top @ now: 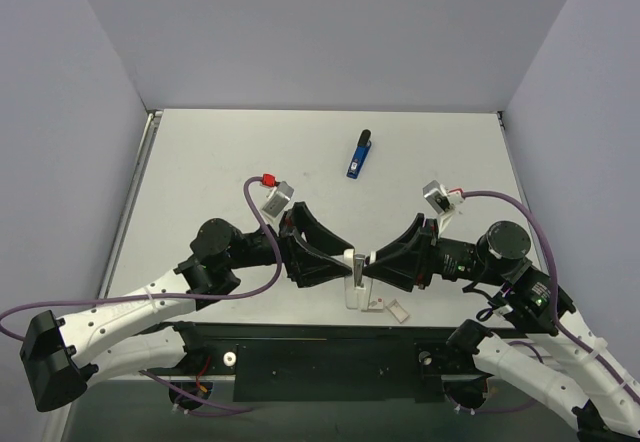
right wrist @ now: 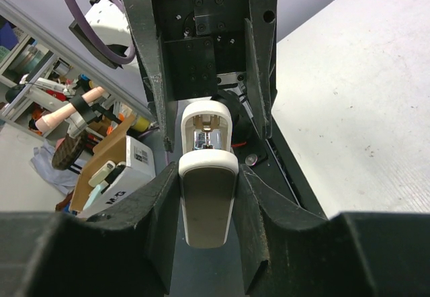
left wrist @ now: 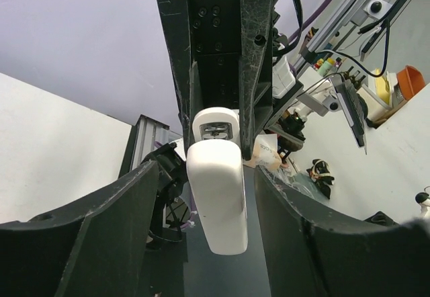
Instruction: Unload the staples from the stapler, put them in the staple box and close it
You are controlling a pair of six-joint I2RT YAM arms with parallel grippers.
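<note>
Your right hand (right wrist: 208,176) is clenched on the white stapler (right wrist: 207,206), one finger pressed to each flank, and that grip is what keeps the body steady above the near edge of the table (top: 250,152), right between the two arms. The stapler's lower end hangs well above the table. Your left hand (left wrist: 205,176) faces it from the other side with its fingers spread wide. The stapler sits in the gap with clear space on both sides, so that hand is released and holds nothing. This face-to-face arrangement makes sense for the job: one hand acts as the vise while the other is free to work the top or the magazine. The wrist views show a metal channel (right wrist: 205,139) exposed at the end of the stapler, which suggests the loading end is turned where the free hand can reach it; whether staples sit inside is too small to tell. Two small pale pieces (top: 386,309) lie on the table below the stapler, and you cannot tell whether they are staples. A blue item (top: 358,154) lies well apart, farther back, out of the way of both arms.
</note>
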